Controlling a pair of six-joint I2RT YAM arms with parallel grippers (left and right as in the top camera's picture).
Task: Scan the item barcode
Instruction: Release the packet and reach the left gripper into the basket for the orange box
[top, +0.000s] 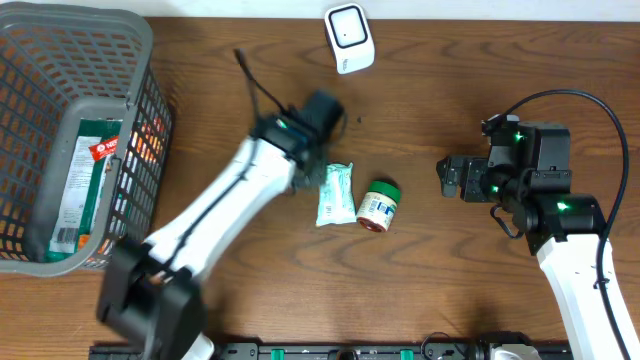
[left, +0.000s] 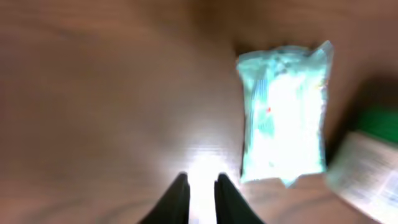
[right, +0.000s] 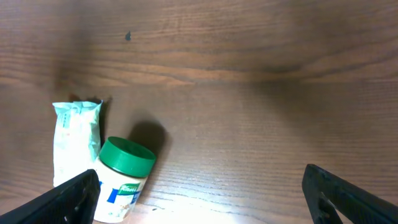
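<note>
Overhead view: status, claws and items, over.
Left claw nearly shut, empty, beside pouch. Right claw wide open, empty. Pouch and jar on table, neither held. Path to scanner open.

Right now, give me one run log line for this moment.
left gripper nearly shut, empty, beside pouch | right gripper open, empty | jar lying beside pouch | white scanner untouched
</note>
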